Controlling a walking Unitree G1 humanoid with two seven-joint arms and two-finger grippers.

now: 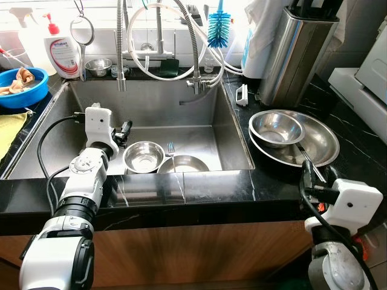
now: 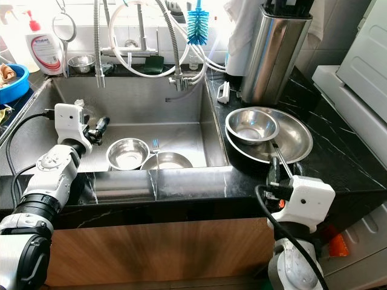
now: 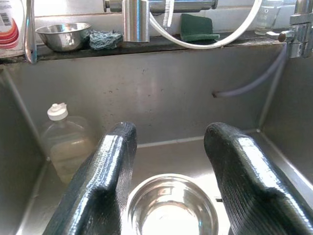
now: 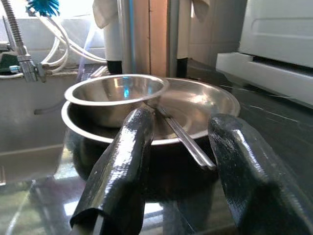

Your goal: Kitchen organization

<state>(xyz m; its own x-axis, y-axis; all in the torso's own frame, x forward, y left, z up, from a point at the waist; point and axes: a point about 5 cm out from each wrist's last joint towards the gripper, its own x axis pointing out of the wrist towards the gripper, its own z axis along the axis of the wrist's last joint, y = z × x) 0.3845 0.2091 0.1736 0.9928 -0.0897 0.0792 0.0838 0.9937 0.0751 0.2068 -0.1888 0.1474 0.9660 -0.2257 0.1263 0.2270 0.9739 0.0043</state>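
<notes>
Clearly the sink [image 1: 199,115] is the anchor for everything, so places are given from it. Far to its left on the table sits a blue bowl [image 1: 21,86], with a soap bottle [image 1: 63,54] standing on the ledge behind the sink's left corner, handy for washing.

Over the sink's left half hangs the left gripper [image 1: 124,132], its fingers [image 3: 105,181] spread and empty, aimed nearly level at the sink's back wall, with a small steel bowl [image 1: 143,156] below and ahead of it on the sink floor. That bowl lies just beside a second bowl [image 1: 183,164] near the sink's front wall, with a fork [image 1: 170,148] between them; they look like dishes left to be washed or lifted out. A clear bottle [image 3: 66,142] leans in the sink's back left corner.

To the right of the sink, on the black table [image 1: 363,139], a small bowl [image 1: 276,128] is nested in a wide steel basin [image 1: 317,145], apparently stacked to save room, with a utensil [image 4: 188,142] resting across the basin's rim. The right gripper [image 4: 178,161] is low at the table's front edge, fingers parted and holding nothing, pointed at that stack. A steel knife block [image 1: 296,54] stands behind the basin.

My guess is that the left arm is lining up to take the bowl from the sink.
</notes>
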